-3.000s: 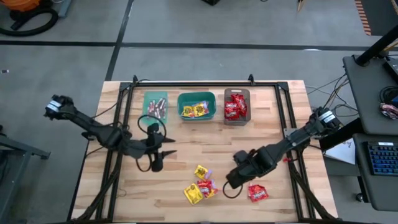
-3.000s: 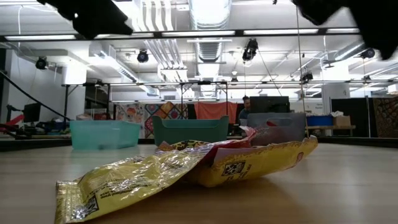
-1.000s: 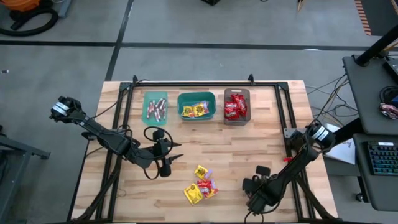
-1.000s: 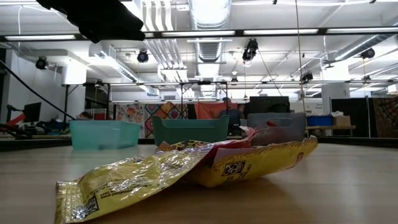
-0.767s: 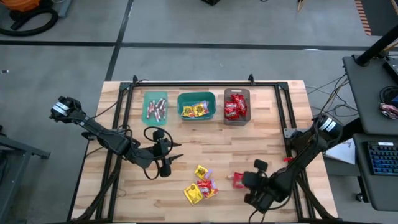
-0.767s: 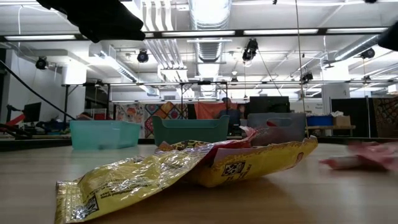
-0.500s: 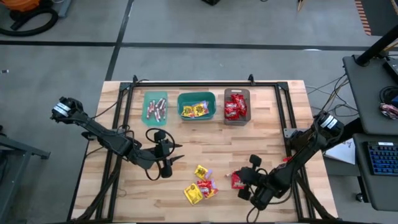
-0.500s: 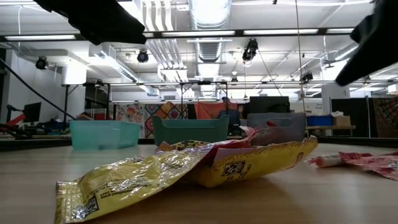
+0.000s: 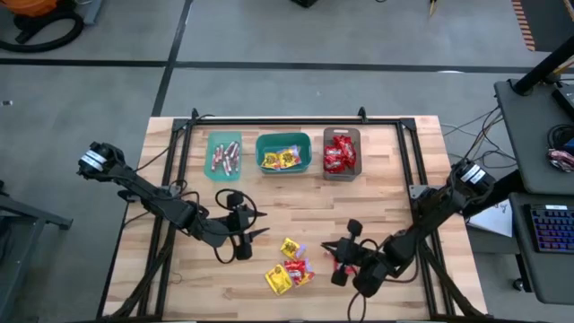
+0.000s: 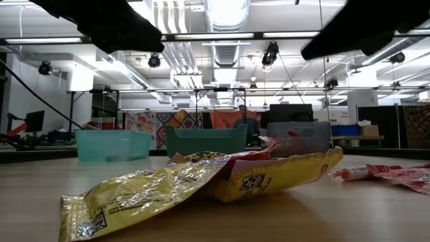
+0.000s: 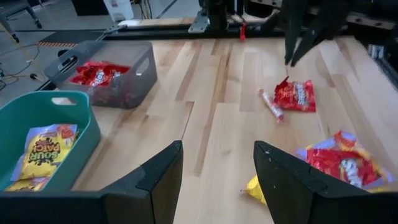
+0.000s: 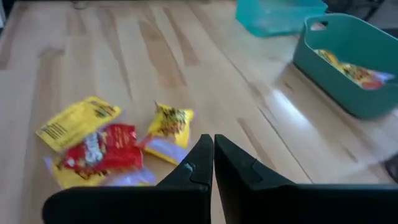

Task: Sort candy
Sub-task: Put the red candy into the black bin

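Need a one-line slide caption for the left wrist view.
Open left gripper faces loose candy on the wooden table; shut right gripper hovers over a red packet.

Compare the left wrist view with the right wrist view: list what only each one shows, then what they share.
Only the left wrist view: the grey bin of red packets, a lone red packet with a pinkish stick beside it, and the right end effector above them.
Only the right wrist view: the light teal bin.
Both: the green bin holding yellow packets, the mixed candy pile, the wooden table.
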Tool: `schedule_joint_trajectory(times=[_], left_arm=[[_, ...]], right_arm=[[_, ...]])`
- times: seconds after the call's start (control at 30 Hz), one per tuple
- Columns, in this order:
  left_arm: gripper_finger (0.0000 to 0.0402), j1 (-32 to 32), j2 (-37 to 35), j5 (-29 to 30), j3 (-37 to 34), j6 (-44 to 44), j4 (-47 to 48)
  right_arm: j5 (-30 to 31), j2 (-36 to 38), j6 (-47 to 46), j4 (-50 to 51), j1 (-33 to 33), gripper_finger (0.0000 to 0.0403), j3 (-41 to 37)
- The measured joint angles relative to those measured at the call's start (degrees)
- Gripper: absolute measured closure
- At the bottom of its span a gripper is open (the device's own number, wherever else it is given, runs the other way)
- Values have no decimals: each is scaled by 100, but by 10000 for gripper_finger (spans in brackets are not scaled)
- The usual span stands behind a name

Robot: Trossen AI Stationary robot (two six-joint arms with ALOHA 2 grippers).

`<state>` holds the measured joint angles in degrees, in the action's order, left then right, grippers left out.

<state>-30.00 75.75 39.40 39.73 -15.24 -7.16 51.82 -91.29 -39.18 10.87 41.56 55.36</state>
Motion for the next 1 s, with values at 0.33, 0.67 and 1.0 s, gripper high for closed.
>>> schedule_joint_trajectory(times=[0.33,0.67,1.0], left_arm=[[221,-2,15,0,1,78,-341],[221,-9,15,-2,-1,8,-368],[221,-19,15,-2,-1,-33,-632]], right_arm=[[-347,164,1656,-267,-17,394,388],[-399,1196,2319,-1257,-127,394,-454],[-1130,1096,4676,-4066,-503,394,-1425]])
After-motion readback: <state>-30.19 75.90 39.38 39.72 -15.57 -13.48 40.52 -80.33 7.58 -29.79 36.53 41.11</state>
